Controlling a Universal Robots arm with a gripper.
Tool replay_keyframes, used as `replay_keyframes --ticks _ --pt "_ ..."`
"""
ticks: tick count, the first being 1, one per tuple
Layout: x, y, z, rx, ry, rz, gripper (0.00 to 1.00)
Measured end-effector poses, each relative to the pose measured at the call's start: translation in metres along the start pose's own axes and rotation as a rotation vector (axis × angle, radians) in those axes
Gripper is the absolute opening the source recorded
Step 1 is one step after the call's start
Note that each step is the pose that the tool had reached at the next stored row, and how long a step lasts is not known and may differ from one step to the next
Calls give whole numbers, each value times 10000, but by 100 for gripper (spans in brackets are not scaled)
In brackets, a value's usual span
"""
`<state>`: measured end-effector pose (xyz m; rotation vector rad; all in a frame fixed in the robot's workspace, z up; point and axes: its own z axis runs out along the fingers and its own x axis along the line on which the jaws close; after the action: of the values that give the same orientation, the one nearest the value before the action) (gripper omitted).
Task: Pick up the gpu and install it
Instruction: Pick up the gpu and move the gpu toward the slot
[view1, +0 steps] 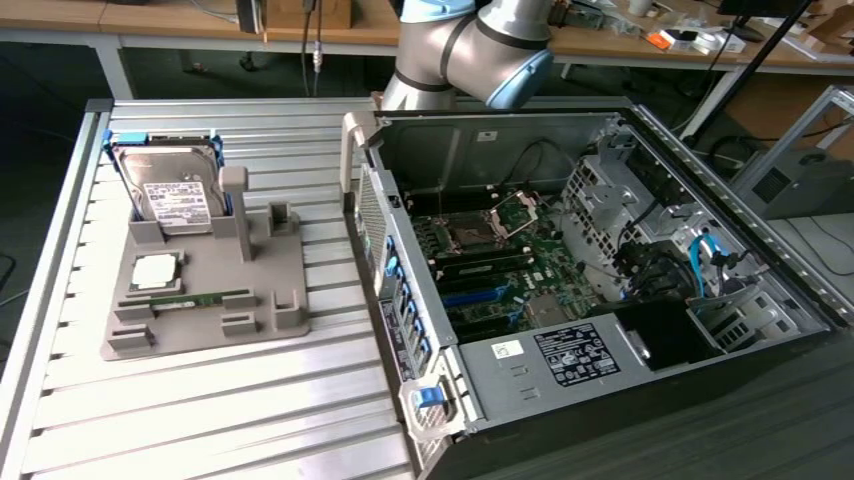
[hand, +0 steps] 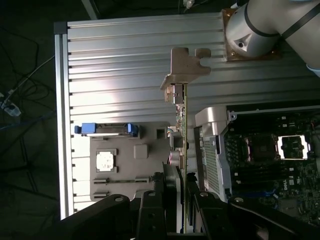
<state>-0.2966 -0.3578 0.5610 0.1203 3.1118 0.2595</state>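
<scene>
The gpu (hand: 181, 125) is a thin dark card seen edge-on in the wrist view, with its pale metal bracket (hand: 186, 67) at the far end. My gripper (hand: 181, 187) is shut on the card's near end, a black finger (hand: 167, 192) pressing each face. The card hangs high above the table, over the gap between the grey parts holder (hand: 145, 150) and the open computer case (hand: 265, 155). In the exterior view the arm (view1: 467, 45) rises at the back, behind the case (view1: 574, 270), whose motherboard (view1: 494, 270) lies exposed.
The grey holder (view1: 200, 310) on the slatted table (view1: 200, 420) carries a silver hard drive (view1: 167, 185) in blue rails, a processor chip (view1: 156, 268) and a green memory stick (view1: 200, 298). The case's rear wall (view1: 387, 260) faces the holder. Desks and cables stand behind.
</scene>
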Motion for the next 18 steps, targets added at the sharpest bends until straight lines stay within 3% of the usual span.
replay_keyframes --ticks 18 --pt "-1 20 -120 -83 6 2 28"
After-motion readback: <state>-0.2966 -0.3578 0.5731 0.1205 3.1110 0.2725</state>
